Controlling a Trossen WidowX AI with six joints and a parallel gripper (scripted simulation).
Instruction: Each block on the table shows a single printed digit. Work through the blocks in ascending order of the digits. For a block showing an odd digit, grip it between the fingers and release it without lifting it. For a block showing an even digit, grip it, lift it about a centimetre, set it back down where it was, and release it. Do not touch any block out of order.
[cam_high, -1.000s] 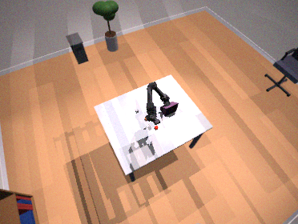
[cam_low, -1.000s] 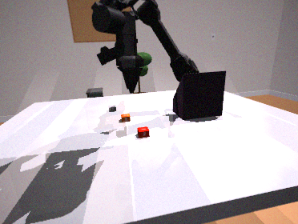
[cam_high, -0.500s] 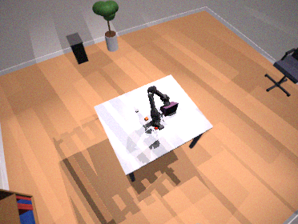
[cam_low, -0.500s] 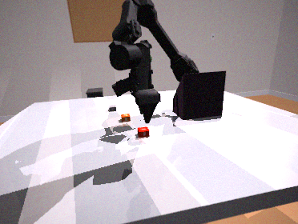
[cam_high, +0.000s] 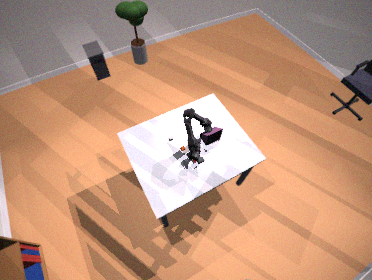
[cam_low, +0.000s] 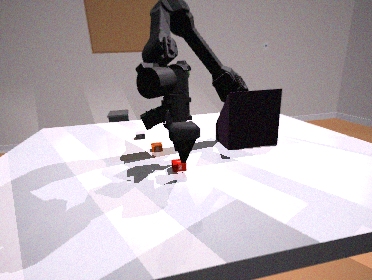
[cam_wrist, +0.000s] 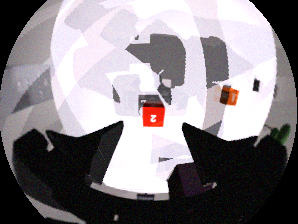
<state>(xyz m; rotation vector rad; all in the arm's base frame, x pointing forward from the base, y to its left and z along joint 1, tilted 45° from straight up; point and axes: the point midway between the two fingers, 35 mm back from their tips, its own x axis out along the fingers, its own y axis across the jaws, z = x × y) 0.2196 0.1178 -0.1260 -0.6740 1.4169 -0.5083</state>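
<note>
A red block (cam_low: 178, 165) (cam_wrist: 153, 116) shows a white 2 in the wrist view and stands on the white table (cam_high: 150, 187) (cam_low: 240, 235). My gripper (cam_low: 185, 161) (cam_wrist: 153, 124) is open and low over it. In the wrist view the block is centred between the fingertips, with a gap on each side; how far down they reach beside it is hard to tell. An orange block (cam_high: 183, 148) (cam_low: 157, 147) (cam_wrist: 230, 96) stands apart, its digit looking like a 1. A small grey block (cam_high: 170, 139) (cam_low: 140, 136) (cam_wrist: 256, 85) lies farther off, its digit unreadable.
A dark purple box (cam_high: 212, 136) (cam_low: 252, 120) (cam_wrist: 186, 181) stands on the table near the arm's base. Shadows of the arm fall around the blocks. A potted plant (cam_high: 139, 52), a dark floor box (cam_high: 99, 65) and an office chair (cam_high: 361, 85) stand away from the table.
</note>
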